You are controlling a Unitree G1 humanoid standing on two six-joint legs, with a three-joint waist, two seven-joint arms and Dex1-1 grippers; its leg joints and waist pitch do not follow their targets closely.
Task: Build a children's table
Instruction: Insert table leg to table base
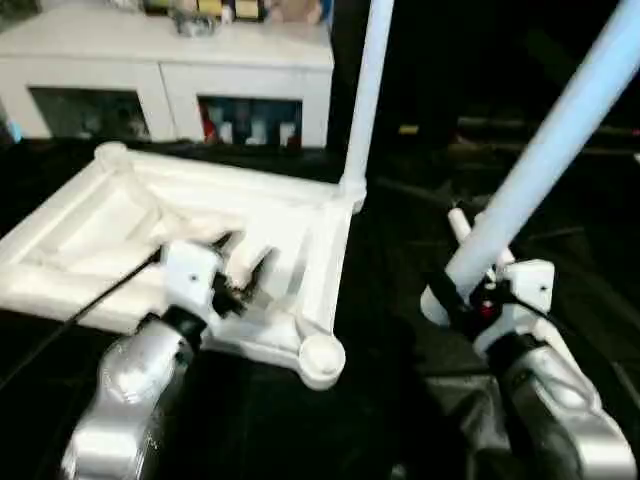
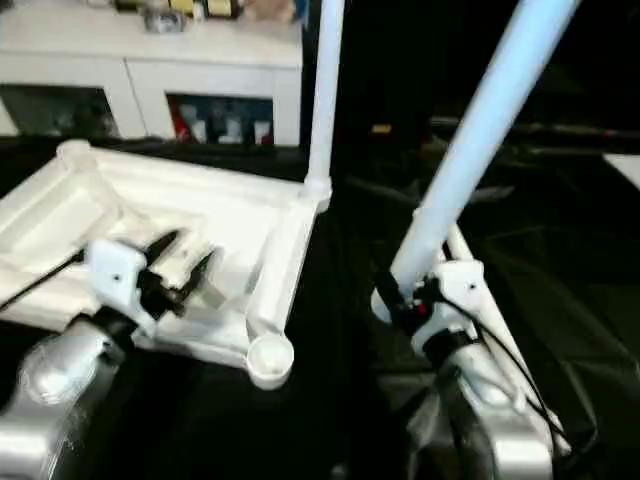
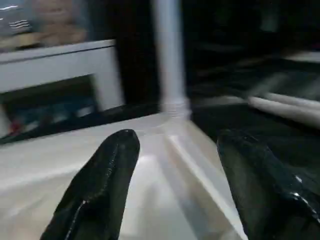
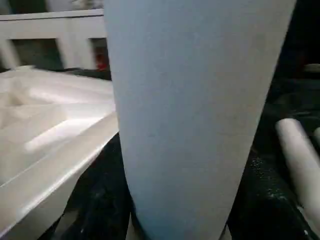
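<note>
**Op:** Head view first. Tabletop [image 1: 200,250] lies upside down on the black cloth [image 1: 400,300], ribs up, ahead of my left arm. One leg [image 1: 365,90] stands upright in the far corner socket on the side nearest my right arm. The near corner socket [image 1: 322,356] on that same side is empty. My right gripper [image 1: 462,292] is clamped on a second leg [image 1: 545,150], gripped close to its lower end; its long axis slants up and away to the right.

**Obs:** Which way is the socket from that leg?

**Op:** To the left of the right gripper and slightly nearer me, apart from the held leg's foot. Right arm is the one carrying the leg, so I judge the move is its job: carry left, then stand the leg upright over the socket.

**Obs:** Left arm?

**Op:** Left gripper [image 1: 245,265] hovers over the ribbed underside, fingers apart, nothing between them.

**Op:** Left wrist view. Both black fingers [image 3: 107,180] stand spread over the white top, with the standing leg beyond them at the far corner. Another loose leg [image 3: 285,107] lies flat on the cloth past the top's edge.

**Op:** Right wrist view. Held leg rises straight up from the gripper; the tabletop's edge sits off to one side, lower. I cannot tell from here how far the tilt is off vertical.
</note>
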